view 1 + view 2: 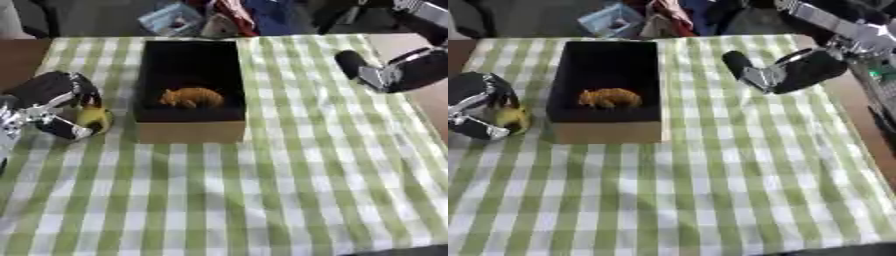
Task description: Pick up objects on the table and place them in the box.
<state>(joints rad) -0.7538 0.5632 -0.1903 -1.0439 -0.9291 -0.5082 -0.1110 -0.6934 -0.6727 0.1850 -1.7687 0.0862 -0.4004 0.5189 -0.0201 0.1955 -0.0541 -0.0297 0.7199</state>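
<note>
A black-lined cardboard box (190, 131) stands on the green checked cloth, left of centre. An orange-brown toy animal (192, 97) lies inside it near the front wall. Left of the box, my left hand (54, 102) has its fingers curled round a small yellow object (94, 119) that rests on or just above the cloth. My right hand (785, 72) hovers over the cloth at the right of the box, its fingers relaxed and holding nothing.
The checked cloth (262, 190) covers the table, whose brown bare edge (429, 100) shows at the right. Coloured clutter (201, 17) lies beyond the far edge.
</note>
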